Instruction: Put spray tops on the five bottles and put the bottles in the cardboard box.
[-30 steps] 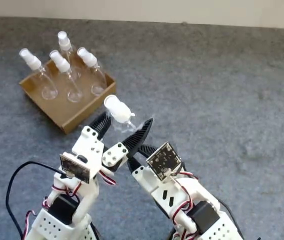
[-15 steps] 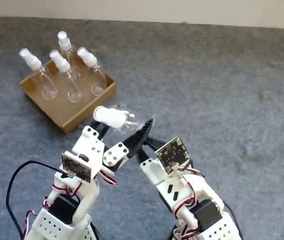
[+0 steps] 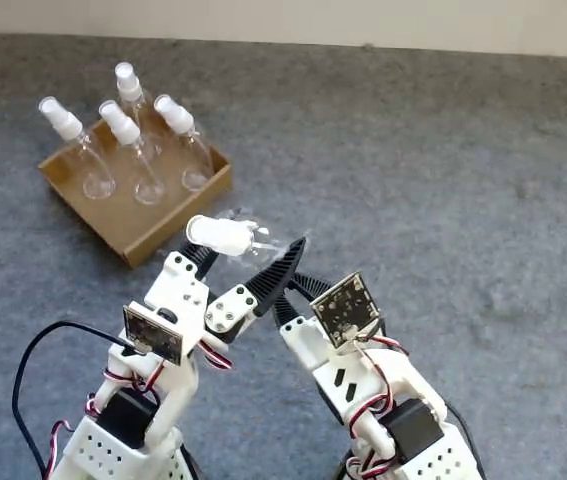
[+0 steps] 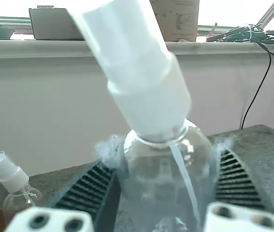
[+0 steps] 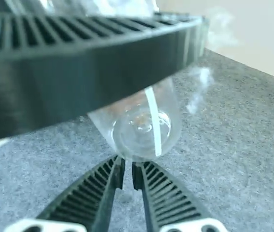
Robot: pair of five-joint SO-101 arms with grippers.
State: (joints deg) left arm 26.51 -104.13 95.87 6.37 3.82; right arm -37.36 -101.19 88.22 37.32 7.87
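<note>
- Worktop (image 3: 443, 180): grey, with a carpet-like texture. Both arms stand at its near edge, side by side.
- Cardboard box (image 3: 163, 235): a low open tray at the far left of the worktop, turned at an angle to the arms.
- Four bottles (image 3: 138, 160): clear, standing upright inside the cardboard box, each with a white spray top fitted. One of them shows low in the left wrist view (image 4: 11, 186).
- Fifth bottle (image 3: 231, 238): clear and round-bodied, held off the worktop just beside the near right wall of the cardboard box, outside it. It is tilted, with its neck leaning toward the box.
- Spray top (image 4: 137, 67): white, seated on the neck of the fifth bottle. Its thin dip tube runs down inside the clear body.
- Left hand (image 3: 248, 248): clenched on the body of the fifth bottle, with one ribbed black finger (image 4: 91, 191) on each side of it.
- Right hand (image 5: 128, 171): close behind the left hand and lower. Its two ribbed fingers are drawn together to a narrow slit and grasp nothing. The round base of the fifth bottle (image 5: 141, 123) sits just ahead of the fingertips, touching them.
</note>
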